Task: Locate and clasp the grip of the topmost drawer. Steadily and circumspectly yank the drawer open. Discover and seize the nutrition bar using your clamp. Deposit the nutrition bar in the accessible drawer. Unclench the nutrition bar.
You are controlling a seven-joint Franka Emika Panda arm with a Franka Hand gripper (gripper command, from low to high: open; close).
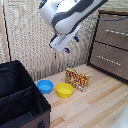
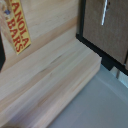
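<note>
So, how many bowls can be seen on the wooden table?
2. The blue bowl sits next to the black bin. The yellow bowl sits close to it on the exterior view's right, in front of the nutrition bar. The bin's inside is visible.

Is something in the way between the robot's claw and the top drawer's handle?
Nothing visible blocks it. The clamp hangs in open air, the topmost drawer sits off to the exterior view's right, and the nutrition bar and bowls lie low on the table.

Even, soft daylight on the pale counter [image 1: 100, 100], faint shadows beneath objects; both views low-resolution and blurred, wrist view softest.
</note>
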